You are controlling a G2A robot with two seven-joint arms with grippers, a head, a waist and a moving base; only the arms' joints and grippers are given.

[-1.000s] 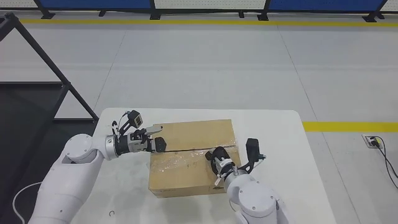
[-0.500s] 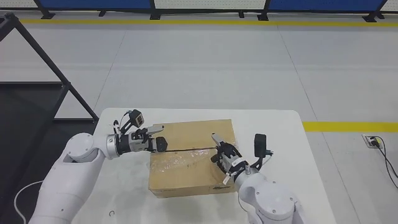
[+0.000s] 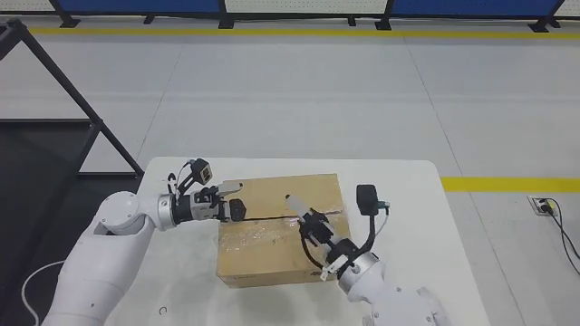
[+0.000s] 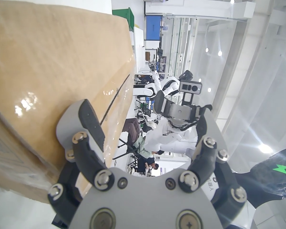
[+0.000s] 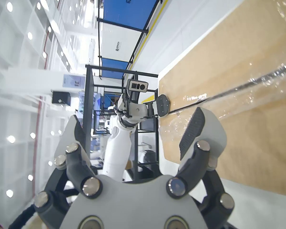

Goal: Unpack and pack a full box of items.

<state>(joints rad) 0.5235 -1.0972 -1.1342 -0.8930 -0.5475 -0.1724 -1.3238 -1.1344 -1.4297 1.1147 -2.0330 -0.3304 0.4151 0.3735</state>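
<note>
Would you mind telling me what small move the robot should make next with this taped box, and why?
Probably lower the right end effector onto the seam and pinch the wrinkled clear tape to start peeling. The box is shut, clear tape covers the seam, both end effectors are open, and the left end effector sits at the seam's end.

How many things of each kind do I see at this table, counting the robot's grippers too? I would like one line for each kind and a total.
Cardboard box: 1
Grippers: 2 (left gripper, right gripper, both open)
Table: 1
Total: 4
</note>
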